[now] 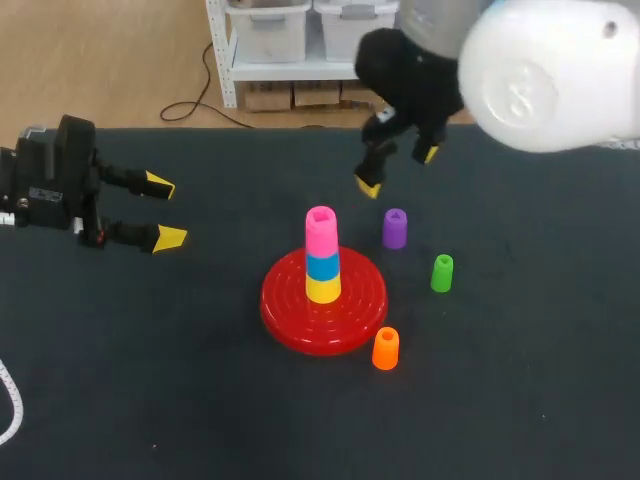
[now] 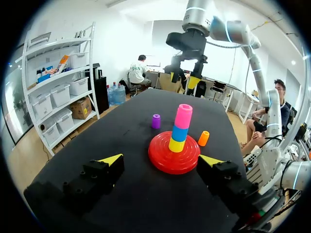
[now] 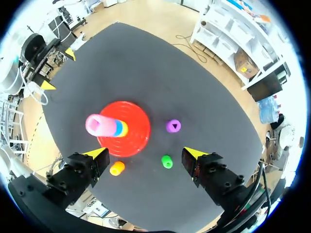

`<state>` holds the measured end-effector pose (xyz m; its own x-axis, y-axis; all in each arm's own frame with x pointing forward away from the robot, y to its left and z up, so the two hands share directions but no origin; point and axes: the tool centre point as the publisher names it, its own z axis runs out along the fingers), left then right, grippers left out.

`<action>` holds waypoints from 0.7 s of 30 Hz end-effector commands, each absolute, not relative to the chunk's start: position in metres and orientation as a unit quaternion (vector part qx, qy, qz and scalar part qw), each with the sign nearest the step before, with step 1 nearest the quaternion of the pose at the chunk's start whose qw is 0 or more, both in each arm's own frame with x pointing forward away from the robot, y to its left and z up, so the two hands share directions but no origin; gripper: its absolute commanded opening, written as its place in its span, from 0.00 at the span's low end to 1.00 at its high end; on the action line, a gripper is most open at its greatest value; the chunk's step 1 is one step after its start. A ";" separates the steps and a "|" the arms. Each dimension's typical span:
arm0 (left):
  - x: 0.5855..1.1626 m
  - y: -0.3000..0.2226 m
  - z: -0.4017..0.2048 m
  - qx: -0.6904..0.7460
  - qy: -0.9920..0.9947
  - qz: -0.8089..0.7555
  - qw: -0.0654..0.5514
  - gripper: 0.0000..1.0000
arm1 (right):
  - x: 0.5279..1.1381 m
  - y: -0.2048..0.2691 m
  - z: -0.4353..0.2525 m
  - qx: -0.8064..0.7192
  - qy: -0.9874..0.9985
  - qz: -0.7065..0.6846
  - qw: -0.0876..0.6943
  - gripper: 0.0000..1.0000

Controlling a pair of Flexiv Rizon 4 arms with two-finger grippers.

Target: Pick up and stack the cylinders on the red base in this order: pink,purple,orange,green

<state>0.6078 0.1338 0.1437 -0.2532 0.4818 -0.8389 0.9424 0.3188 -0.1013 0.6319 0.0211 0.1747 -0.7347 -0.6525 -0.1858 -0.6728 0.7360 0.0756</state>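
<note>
The black table [image 1: 150,380] carries everything. Taking the red base [image 1: 283,308] as the dial's centre in the head view, the left gripper [image 1: 165,212] hangs at ten o'clock, claw spread wide and empty. The right gripper [image 1: 399,170] hovers at one o'clock, also wide open and holding nothing. On the base stand the yellow cylinder [image 1: 322,289], blue cylinder [image 1: 322,266] and pink cylinder [image 1: 321,232], pink on top. Loose on the table are the purple cylinder [image 1: 395,228] near one-thirty, the green cylinder [image 1: 442,273] near three and the orange cylinder [image 1: 386,348] at four.
</note>
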 end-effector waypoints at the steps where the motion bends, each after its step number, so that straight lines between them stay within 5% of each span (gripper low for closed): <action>1: 0.608 0.134 0.142 0.490 0.725 -0.316 0.367 1.00 | 0.632 0.001 0.159 -0.352 0.924 0.089 0.116 1.00; 21: 0.608 0.134 0.142 0.490 0.725 -0.316 0.367 1.00 | 0.607 -0.002 0.090 -0.389 0.914 0.090 0.067 1.00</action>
<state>0.6078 0.1339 0.1437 -0.2532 0.4818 -0.8389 0.9424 0.3189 -0.1013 0.6084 -0.0053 0.0939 -0.6879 -0.7004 -0.1904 -0.7244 0.6790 0.1192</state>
